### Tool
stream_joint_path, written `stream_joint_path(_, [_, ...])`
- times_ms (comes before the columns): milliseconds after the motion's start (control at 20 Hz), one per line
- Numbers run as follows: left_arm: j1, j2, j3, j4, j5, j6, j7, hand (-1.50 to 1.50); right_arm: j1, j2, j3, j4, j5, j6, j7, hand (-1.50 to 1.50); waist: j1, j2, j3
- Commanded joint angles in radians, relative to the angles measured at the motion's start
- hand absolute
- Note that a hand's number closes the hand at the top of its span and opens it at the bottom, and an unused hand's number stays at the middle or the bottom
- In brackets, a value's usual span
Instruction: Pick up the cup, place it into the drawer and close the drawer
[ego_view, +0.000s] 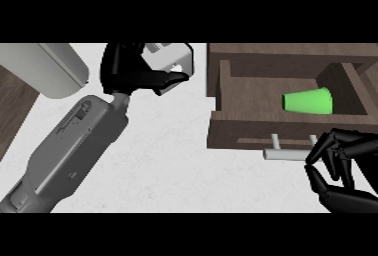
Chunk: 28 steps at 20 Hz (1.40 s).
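On the white bench (184, 165), the green cup (308, 101) was seen lying in the open drawer (221, 100), with the right hand (343, 165) curled empty by the handle (288, 155) and the left hand (136, 70) open and empty.

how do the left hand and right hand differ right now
The left hand is raised at the view's top, away from the drawer; the right hand sits by the drawer's handle. The left shows its whole grey forearm; the right shows only the hand. Both are black, holding nothing.
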Motion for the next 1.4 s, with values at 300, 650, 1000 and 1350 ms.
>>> stream_joint_path(300, [0.383, 0.198, 0.084, -0.306, 0.039, -0.123, 0.008, -1.5, -0.023, -0.009, 0.15, 0.108, 0.351, -0.037, -0.105, 1.5, -0.003, 0.009, 0.0])
stream_joint_path(650, [0.509, 0.222, 0.11, -0.365, 0.034, -0.193, -0.038, -1.5, -0.065, -0.034, 0.326, 0.274, 0.712, -0.152, -0.231, 1.5, -0.002, 0.011, 0.0])
stream_joint_path(1000, [0.607, 0.264, 0.213, -0.443, 0.042, -0.248, 0.016, -1.5, -0.224, -0.014, 0.274, 0.609, 0.789, -0.219, -0.328, -1.5, -0.017, 0.011, 0.001])
stream_joint_path(1350, [0.699, 0.281, 0.281, -0.39, 0.044, -0.418, -0.032, -1.5, -0.351, 0.076, 0.321, 0.938, 0.933, -0.331, -0.352, -1.5, -0.011, 0.013, 0.001])
